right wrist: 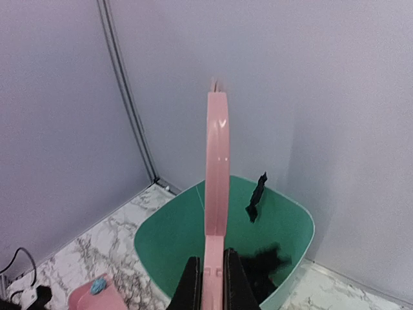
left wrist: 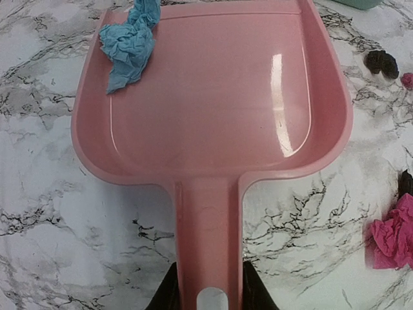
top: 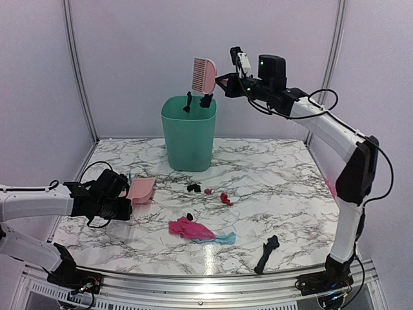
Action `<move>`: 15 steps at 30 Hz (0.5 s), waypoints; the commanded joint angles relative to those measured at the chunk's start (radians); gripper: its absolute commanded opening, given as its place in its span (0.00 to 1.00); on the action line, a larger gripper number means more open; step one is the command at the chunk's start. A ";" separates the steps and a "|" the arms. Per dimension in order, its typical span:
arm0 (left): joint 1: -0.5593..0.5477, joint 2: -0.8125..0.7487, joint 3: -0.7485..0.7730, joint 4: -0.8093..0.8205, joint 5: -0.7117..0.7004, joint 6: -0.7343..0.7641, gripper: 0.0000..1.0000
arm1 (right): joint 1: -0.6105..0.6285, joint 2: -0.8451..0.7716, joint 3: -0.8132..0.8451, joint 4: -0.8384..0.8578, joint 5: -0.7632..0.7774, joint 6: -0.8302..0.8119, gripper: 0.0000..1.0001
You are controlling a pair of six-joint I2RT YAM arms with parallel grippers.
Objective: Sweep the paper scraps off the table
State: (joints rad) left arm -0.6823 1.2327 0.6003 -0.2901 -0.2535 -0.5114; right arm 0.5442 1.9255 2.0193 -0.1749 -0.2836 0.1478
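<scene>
Left gripper (left wrist: pixel 210 298) is clamped on the handle of the pink dustpan (left wrist: pixel 213 110). The pan is held just off the table (top: pixel 290 194) over on the left, with one light blue scrap (left wrist: pixel 129 45) on a front corner. Right gripper (right wrist: pixel 213 284) is pinched tight on the pink brush (right wrist: pixel 217 161), holding it upright high over the green bin (top: pixel 188 139).

Black scraps (right wrist: pixel 264 261) are already down in the bin. A couple more black bits (top: pixel 187 102) sit around the rim, maybe dropping in, hard to say from here. So partway at best, I'd guess.

Left on the marble:
- a big magenta scrap (top: pixel 190 228) with a light blue piece (top: pixel 224 238) touching it
- a red scrap (top: pixel 225 198) and a black wad (top: pixel 193 188) nearer the bin
- a long black strip (top: pixel 266 253) near the front edge
</scene>
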 commanded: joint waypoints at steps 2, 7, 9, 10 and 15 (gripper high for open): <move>-0.027 -0.067 -0.007 -0.032 0.014 -0.013 0.01 | -0.021 0.233 0.273 -0.009 0.060 -0.032 0.00; -0.043 -0.109 -0.003 -0.060 0.017 -0.022 0.01 | -0.031 0.352 0.322 0.130 0.052 -0.036 0.00; -0.046 -0.122 0.000 -0.068 0.014 -0.025 0.01 | -0.031 0.384 0.325 0.191 0.063 -0.045 0.00; -0.048 -0.127 0.004 -0.073 0.012 -0.026 0.01 | -0.030 0.396 0.327 0.218 0.078 -0.049 0.00; -0.051 -0.142 0.009 -0.082 0.008 -0.030 0.01 | -0.030 0.466 0.354 0.266 0.081 -0.067 0.00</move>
State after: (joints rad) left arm -0.7269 1.1145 0.5972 -0.3340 -0.2394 -0.5343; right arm 0.5194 2.3726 2.2982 -0.0303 -0.2203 0.1089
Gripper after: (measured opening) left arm 0.223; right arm 0.038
